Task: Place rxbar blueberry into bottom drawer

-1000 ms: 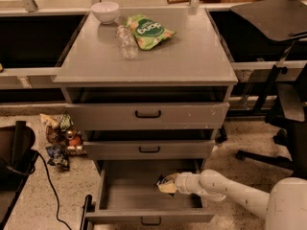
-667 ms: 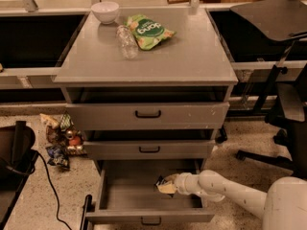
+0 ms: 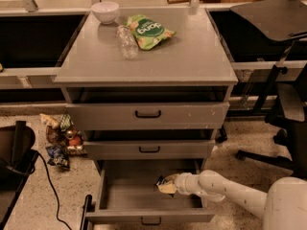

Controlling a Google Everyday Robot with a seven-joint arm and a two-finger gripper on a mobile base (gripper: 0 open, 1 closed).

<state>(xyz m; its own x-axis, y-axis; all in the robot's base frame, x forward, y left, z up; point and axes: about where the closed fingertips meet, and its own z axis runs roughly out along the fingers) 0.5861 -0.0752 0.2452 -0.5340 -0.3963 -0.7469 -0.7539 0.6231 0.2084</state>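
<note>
The bottom drawer (image 3: pixel 120 195) of the grey cabinet is pulled out, with a small dark handle on its front. My white arm reaches in from the lower right. My gripper (image 3: pixel 166 185) is down inside the drawer at its right side, close to the floor of it. A small dark piece with pale print, the rxbar blueberry (image 3: pixel 160 180), shows at the gripper's tip. Most of it is hidden by the gripper. I cannot tell whether it rests on the drawer floor.
The two shallower drawers (image 3: pixel 147 114) above stand slightly open. On the cabinet top are a white bowl (image 3: pixel 105 10), a clear bottle (image 3: pixel 127 41) and a green snack bag (image 3: pixel 147 31). Snack packets (image 3: pixel 60 140) lie on the floor at left. A chair (image 3: pixel 283 109) stands at right.
</note>
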